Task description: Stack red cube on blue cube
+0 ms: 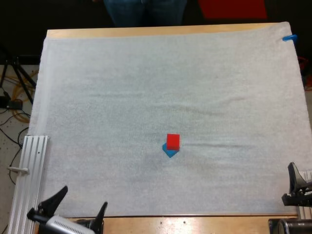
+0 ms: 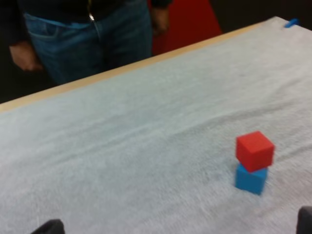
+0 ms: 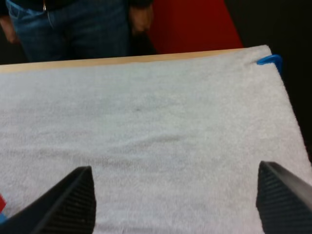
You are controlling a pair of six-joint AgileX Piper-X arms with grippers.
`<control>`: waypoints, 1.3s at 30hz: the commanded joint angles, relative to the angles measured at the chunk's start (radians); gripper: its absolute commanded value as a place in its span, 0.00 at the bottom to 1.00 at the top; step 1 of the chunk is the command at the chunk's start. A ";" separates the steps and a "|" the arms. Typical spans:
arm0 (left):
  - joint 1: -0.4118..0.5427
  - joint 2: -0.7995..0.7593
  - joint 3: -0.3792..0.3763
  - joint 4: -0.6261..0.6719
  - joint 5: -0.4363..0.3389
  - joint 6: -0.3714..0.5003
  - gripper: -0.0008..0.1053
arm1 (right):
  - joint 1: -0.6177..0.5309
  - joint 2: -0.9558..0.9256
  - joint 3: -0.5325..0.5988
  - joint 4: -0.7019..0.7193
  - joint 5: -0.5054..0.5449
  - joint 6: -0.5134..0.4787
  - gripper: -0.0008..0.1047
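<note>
step: stack looks finished, red cube (image 1: pixel 173 141) sits on blue cube (image 1: pixel 169 151), turned askew on it
where: mid-mat (image 1: pixel 146 87), closer to its near edge
left gripper (image 1: pixel 78 207): at mat's near left corner, fingers wide apart, holding nothing
right gripper (image 3: pixel 174 166): at near right corner, fingers spread wide, empty
next: likely none; arms need only rest clear, a nudge could tip the skewed stack
around: person (image 1: pixel 144 12) standing past far edge; metal rail (image 1: pixel 31 165) along left edge
in the way: nothing near the stack
</note>
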 commanded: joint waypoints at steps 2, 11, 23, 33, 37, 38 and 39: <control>0.002 -0.137 0.052 -0.096 -0.030 0.001 0.83 | 0.001 -0.032 0.038 -0.065 -0.035 -0.003 0.65; 0.002 -0.135 0.256 -0.382 -0.087 -0.064 0.83 | 0.001 -0.030 0.156 -0.154 -0.117 -0.003 0.65; 0.002 -0.135 0.351 -0.366 -0.087 -0.087 0.83 | 0.001 -0.030 0.176 -0.110 -0.117 -0.001 0.65; 0.002 -0.135 0.351 -0.366 -0.087 -0.087 0.83 | 0.001 -0.030 0.149 -0.058 -0.113 0.003 0.65; 0.002 -0.135 0.351 -0.366 -0.087 -0.087 0.83 | 0.001 -0.030 0.149 -0.058 -0.113 0.003 0.65; 0.002 -0.135 0.351 -0.366 -0.087 -0.087 0.83 | 0.001 -0.030 0.149 -0.058 -0.113 0.003 0.65; 0.002 -0.135 0.351 -0.366 -0.087 -0.087 0.83 | 0.001 -0.030 0.149 -0.058 -0.113 0.003 0.65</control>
